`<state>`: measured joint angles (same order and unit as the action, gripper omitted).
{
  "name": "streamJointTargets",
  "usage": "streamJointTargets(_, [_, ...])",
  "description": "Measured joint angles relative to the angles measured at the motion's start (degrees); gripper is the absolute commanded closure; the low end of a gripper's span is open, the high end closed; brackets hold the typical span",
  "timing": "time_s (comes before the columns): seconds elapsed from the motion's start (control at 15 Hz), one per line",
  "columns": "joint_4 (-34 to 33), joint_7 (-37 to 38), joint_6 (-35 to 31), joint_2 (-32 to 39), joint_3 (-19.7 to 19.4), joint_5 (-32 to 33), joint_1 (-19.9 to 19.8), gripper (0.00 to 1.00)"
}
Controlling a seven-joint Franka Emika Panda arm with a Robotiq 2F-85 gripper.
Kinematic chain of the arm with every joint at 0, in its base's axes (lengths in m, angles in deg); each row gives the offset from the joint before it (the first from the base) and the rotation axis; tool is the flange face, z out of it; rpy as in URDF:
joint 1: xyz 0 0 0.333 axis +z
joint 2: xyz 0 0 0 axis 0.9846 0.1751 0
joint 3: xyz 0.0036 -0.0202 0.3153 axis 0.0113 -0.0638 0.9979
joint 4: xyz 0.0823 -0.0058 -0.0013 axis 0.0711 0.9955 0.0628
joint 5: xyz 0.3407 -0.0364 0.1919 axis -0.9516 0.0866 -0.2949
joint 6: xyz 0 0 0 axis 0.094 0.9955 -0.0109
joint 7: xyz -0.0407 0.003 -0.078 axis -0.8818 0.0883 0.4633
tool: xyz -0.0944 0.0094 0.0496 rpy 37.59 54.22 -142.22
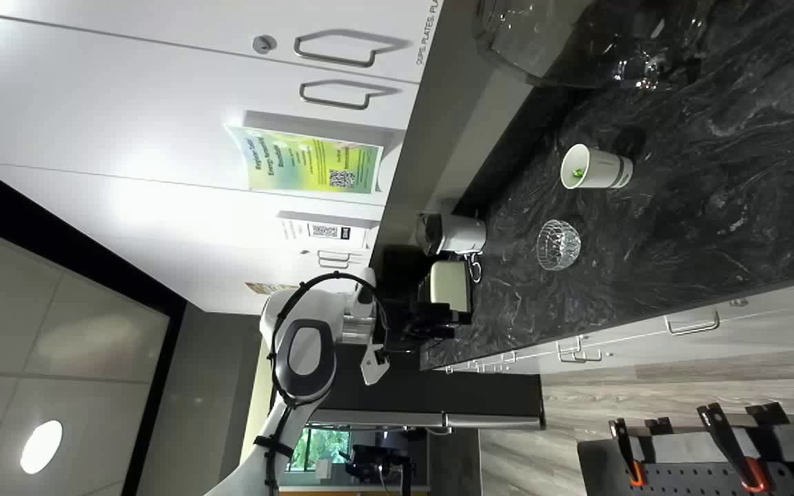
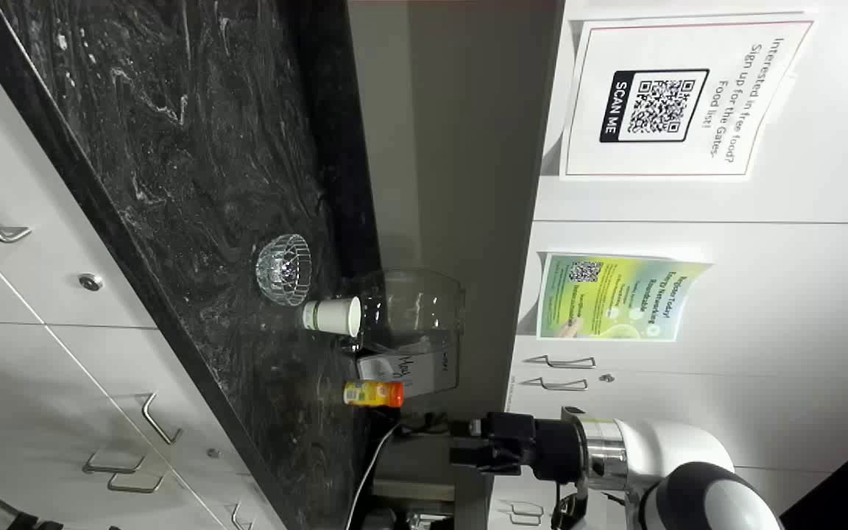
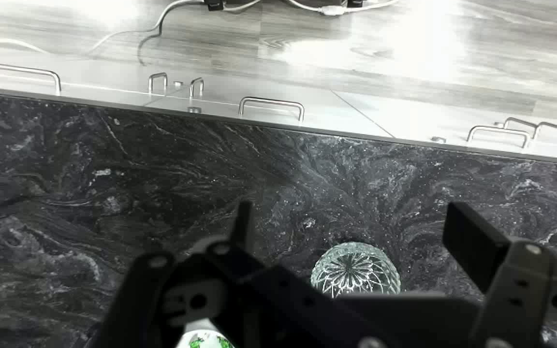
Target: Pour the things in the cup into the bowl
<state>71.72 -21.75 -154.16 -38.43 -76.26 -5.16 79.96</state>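
Standing with long axis vertical, the cup (image 1: 602, 169) opens upward, the gripper (image 2: 459, 442) spread.

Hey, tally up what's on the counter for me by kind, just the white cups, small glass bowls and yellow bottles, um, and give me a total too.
White cup: 1
Small glass bowl: 1
Yellow bottle: 1
Total: 3

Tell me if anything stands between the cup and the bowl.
Nothing visible does: in an exterior view, only counter shows between the cup and the bowl. The clear vessel and the bottle stand past the cup, on its side away from the bowl.
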Motion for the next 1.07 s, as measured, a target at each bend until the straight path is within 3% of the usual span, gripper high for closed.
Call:
streamJointTargets(0.8, [0.00, 0.08, -0.31, 0.01, 0.00, 0.00, -0.02, 0.00])
streamJointTargets(1.07, [-0.01, 0.88, -9.17, 1.48, 0.01, 0.01, -0.15, 0.00])
